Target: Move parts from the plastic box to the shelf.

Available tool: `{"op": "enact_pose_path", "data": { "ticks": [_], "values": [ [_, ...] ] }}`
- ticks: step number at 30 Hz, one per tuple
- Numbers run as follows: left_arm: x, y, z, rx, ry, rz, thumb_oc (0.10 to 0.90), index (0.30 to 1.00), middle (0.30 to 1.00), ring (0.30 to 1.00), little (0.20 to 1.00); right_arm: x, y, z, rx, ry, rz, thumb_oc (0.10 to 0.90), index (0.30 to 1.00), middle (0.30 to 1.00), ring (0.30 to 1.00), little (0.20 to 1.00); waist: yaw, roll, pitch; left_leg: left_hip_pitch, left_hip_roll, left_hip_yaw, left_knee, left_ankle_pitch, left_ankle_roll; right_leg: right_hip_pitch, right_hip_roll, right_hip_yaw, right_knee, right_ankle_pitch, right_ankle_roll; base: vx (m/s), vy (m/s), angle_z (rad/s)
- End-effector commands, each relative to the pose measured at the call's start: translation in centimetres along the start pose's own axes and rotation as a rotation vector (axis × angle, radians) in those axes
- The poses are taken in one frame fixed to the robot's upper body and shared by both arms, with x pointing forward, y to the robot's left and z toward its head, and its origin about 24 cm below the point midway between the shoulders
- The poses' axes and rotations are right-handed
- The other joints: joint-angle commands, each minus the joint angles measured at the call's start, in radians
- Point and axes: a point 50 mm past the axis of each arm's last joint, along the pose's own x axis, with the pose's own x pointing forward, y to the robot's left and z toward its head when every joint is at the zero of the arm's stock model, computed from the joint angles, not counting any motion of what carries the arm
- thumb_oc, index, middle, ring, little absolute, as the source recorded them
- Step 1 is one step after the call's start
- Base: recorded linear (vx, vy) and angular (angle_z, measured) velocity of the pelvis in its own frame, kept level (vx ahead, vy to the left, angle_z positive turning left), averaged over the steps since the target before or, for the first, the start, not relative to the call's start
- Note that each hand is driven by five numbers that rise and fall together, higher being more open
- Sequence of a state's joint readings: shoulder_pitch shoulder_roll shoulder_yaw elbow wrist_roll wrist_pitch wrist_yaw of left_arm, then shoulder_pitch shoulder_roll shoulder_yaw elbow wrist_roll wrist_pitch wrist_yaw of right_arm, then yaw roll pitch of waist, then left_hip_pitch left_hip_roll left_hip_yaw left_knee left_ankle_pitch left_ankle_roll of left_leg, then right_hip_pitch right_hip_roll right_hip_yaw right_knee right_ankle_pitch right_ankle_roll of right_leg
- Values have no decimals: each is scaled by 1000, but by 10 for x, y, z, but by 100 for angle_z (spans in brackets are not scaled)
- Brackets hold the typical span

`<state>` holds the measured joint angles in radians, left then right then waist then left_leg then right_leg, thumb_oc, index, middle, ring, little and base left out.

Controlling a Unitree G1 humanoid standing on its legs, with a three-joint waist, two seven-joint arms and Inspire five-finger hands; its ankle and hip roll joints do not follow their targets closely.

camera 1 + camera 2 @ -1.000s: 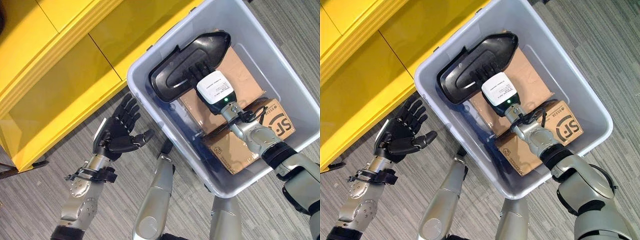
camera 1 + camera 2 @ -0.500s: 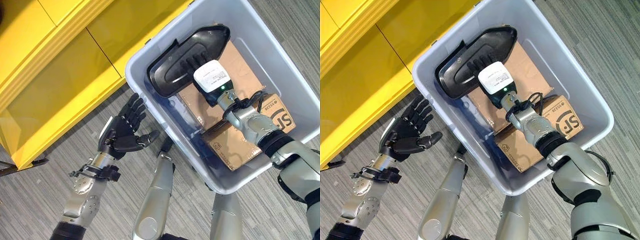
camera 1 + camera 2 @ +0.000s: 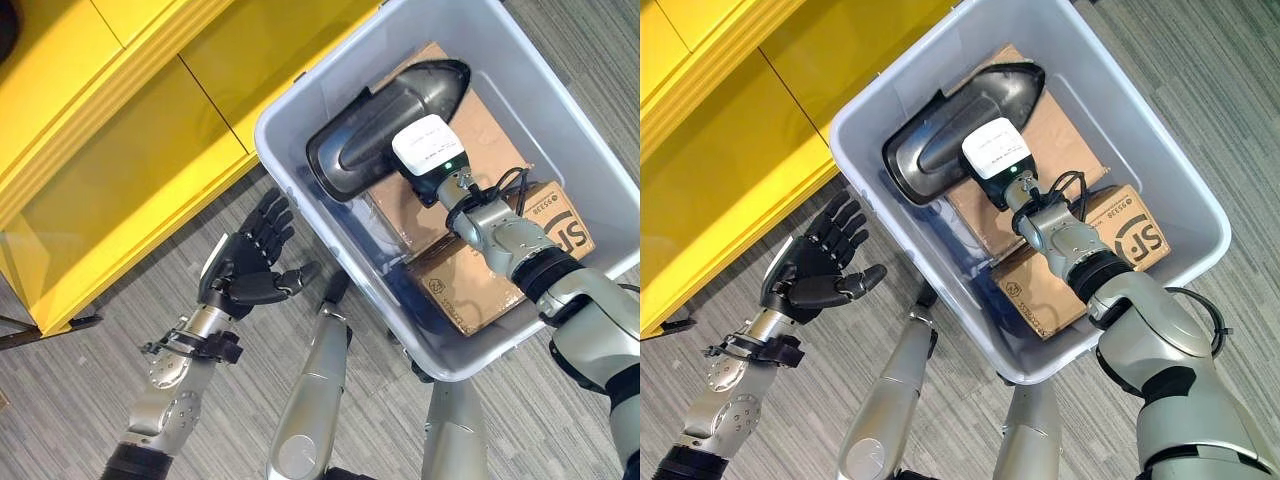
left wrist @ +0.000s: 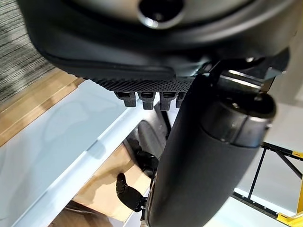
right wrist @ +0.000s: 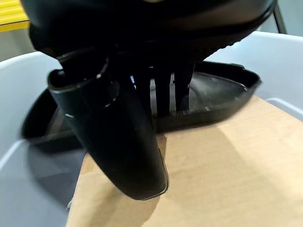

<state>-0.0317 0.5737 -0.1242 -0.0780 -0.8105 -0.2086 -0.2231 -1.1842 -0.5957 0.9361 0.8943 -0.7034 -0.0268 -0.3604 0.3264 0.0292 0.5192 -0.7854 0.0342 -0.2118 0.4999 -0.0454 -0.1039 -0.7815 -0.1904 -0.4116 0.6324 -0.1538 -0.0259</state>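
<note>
The black plastic part (image 3: pixel 385 125) lay atop cardboard boxes (image 3: pixel 478 262) in the grey plastic box (image 3: pixel 300 180), upper centre. Right hand (image 5: pixel 156 90) fingers curled over its rim. Judged light, rigid, slippery; grip the rim. Left hand (image 3: pixel 245 270) hovered released, lower left.

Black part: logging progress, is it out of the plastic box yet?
No. The black part lies inside the plastic box, on cardboard boxes, right robot hand on it.

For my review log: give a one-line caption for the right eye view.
Right hand reaches into the grey plastic box, fingers on the black part above cardboard boxes; left hand open outside.
</note>
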Motion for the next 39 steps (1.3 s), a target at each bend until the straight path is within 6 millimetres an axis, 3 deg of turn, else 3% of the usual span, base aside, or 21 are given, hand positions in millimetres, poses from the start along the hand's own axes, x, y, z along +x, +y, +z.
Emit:
{"op": "enact_pose_path", "data": {
  "ticks": [1, 11, 19, 24, 33, 36, 39],
  "values": [
    [11, -21, 28, 41, -179, -114, 900, 1000, 1000, 1000, 1000, -7, 5, -42, -119, 205, 25, 400, 300, 300, 300, 300, 46, 66, 1, -17, -28, 87, -264, 181, 73, 133, 52, 70, 184, -207, -11, -27, 40, 19],
    [17, -27, 30, 31, -203, -136, 900, 1000, 1000, 1000, 1000, -13, 6, -53, -113, 259, -52, 400, 300, 300, 300, 300, 33, 71, 1, 28, -29, 97, -300, 181, 76, 169, 60, 72, 111, -185, -4, -42, 34, 1],
    [19, -30, 36, 31, -227, -159, 900, 1000, 1000, 1000, 1000, -11, -2, -45, -64, 212, -185, 400, 300, 300, 300, 300, 16, 57, 1, 117, -27, 107, -352, 178, 76, 248, 73, 76, 2, -153, 6, -53, 24, -2],
    [20, -31, 40, 33, -235, -172, 900, 1000, 1000, 1000, 1000, -10, -8, -40, 44, 198, -241, 400, 300, 300, 300, 300, -3, 41, 1, 207, -17, 117, -387, 170, 74, 331, 79, 85, -86, -119, 14, -41, 31, -4],
    [16, -23, 51, 88, -225, -147, 900, 1000, 1000, 1000, 1000, -20, -24, -37, 296, 135, -300, 400, 300, 300, 300, 300, -36, -2, 1, 446, 19, 146, -491, 190, 64, 606, 92, 103, -329, -16, 38, -30, 51, -16],
    [7, -18, 51, 141, -202, -122, 900, 1000, 1000, 1000, 1000, -34, -17, -31, 468, 127, -229, 400, 300, 300, 300, 300, -55, -28, -55, 530, 36, 157, -560, 210, 50, 715, 92, 111, -441, 22, 55, 74, 91, -12],
    [-6, -9, 47, 201, -149, -109, 900, 1000, 1000, 1000, 1000, -61, 6, -13, 692, 89, -21, 400, 300, 300, 300, 300, -96, -51, -172, 585, 57, 171, -587, 226, 37, 811, 83, 119, -545, 86, 81, 138, 183, -24]
  ]
}}
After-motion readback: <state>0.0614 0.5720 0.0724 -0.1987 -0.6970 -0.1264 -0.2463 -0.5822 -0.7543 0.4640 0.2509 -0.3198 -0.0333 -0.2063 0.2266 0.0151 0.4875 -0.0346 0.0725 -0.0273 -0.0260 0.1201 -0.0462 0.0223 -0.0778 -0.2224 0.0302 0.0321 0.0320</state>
